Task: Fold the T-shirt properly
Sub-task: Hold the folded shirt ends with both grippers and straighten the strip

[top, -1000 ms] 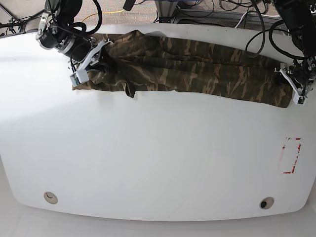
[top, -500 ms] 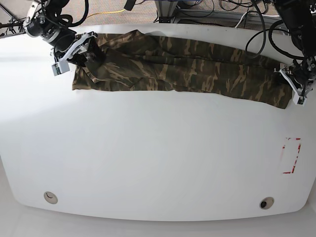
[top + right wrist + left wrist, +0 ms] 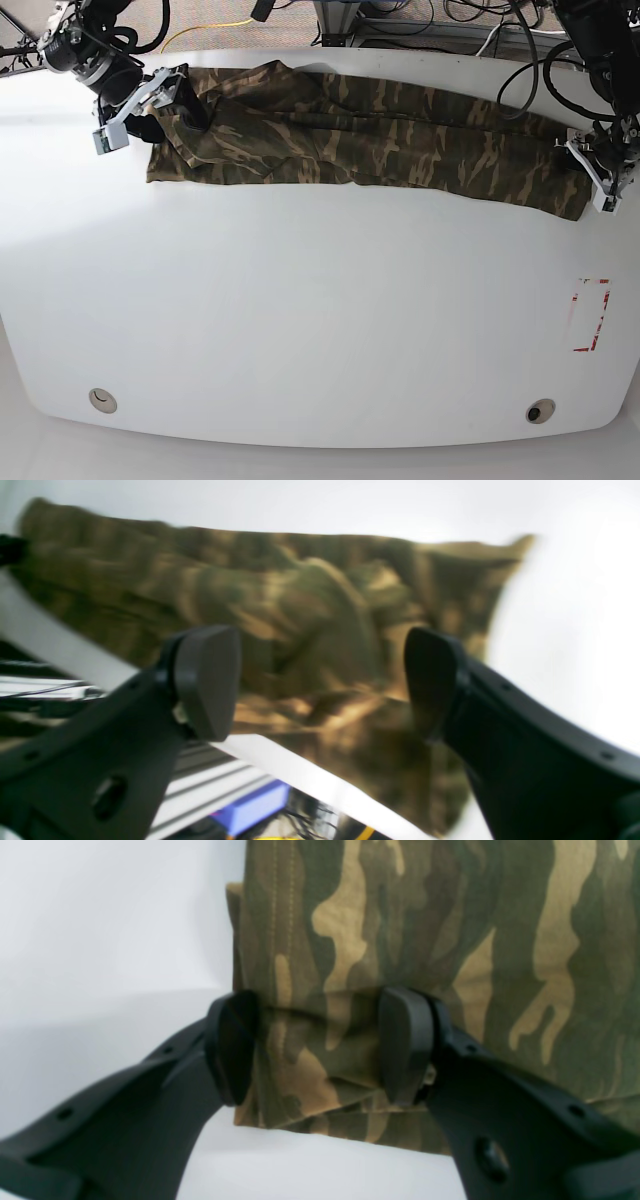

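Note:
The camouflage T-shirt (image 3: 380, 140) lies folded into a long band along the far edge of the white table (image 3: 300, 320). My right gripper (image 3: 140, 110) hovers open over the band's left end, and its blurred wrist view shows the cloth (image 3: 300, 610) below the spread fingers. My left gripper (image 3: 603, 172) is at the band's right end. In its wrist view the two pads stand apart on either side of the shirt's stitched edge (image 3: 320, 1050), and the cloth folds up between them.
A red taped rectangle (image 3: 590, 315) marks the table at the right. Two round holes (image 3: 101, 400) (image 3: 540, 411) sit near the front edge. Cables and frame parts (image 3: 400, 20) lie just behind the table's far edge.
My right gripper has moved up and left off the shirt's left end, and that end now lies flatter. My left gripper has not moved.

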Robot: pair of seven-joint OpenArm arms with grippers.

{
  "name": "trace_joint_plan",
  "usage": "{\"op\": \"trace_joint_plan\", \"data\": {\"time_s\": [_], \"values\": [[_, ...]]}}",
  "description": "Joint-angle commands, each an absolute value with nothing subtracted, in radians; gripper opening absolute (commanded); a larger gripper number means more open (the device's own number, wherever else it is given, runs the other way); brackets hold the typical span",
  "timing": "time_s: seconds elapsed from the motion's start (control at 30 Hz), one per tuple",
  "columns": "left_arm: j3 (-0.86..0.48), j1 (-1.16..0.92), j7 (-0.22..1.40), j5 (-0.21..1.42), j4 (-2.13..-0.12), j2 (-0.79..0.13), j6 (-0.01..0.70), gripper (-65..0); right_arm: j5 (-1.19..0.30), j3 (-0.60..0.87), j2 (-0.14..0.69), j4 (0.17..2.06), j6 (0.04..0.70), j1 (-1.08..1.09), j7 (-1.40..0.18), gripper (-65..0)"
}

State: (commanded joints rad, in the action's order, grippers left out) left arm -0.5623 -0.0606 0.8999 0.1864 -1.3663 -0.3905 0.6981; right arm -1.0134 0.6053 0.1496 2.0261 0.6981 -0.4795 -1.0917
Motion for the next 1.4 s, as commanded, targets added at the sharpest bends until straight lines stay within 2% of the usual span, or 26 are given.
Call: {"op": "trace_joint_plan", "data": {"time_s": [0.03,0.2,0.3,0.57,0.7,0.83,0.93,1.13,1.4], "values": [[-0.562,-0.061,0.900,0.186,-1.366,-0.390,0.698,-29.9,-1.020,0.593,0.148,2.026,0.698,-0.479,-1.092,-23.0],[-0.562,-0.061,0.900,0.186,-1.365,-0.390,0.698,-29.9,-0.993,0.476,0.148,1.983,0.694,-0.435,-1.086,-46.6],[-0.564,-0.045,0.900,0.186,-1.366,-0.380,0.698,-29.9,-0.923,0.440,0.147,1.933,0.694,-0.403,-1.086,-52.3],[-0.565,-0.042,0.900,0.186,-1.365,-0.372,0.698,-29.9,-0.621,0.423,0.124,1.725,0.698,-0.329,-1.055,-51.7],[-0.565,-0.042,0.900,0.186,-1.362,-0.369,0.698,-29.9,-0.518,0.423,0.127,1.616,0.698,-0.263,-1.033,-51.7],[-0.572,-0.042,0.901,0.186,-1.362,-0.343,0.698,-29.7,-0.463,0.420,0.133,1.547,0.698,-0.202,-0.986,-51.7],[-0.628,-0.042,0.924,0.199,-1.365,-0.334,0.698,-29.4,-0.418,0.420,0.148,1.503,0.698,-0.137,-0.978,-51.7],[-0.730,-0.024,1.059,0.386,-1.369,-0.337,0.698,-29.3,-0.358,0.421,0.150,1.471,0.698,-0.073,-0.977,-51.8],[-0.816,-0.021,1.125,0.521,-1.391,-0.374,0.698,-29.2,-0.360,0.420,0.147,1.468,0.698,-0.071,-0.977,-51.8]]}}
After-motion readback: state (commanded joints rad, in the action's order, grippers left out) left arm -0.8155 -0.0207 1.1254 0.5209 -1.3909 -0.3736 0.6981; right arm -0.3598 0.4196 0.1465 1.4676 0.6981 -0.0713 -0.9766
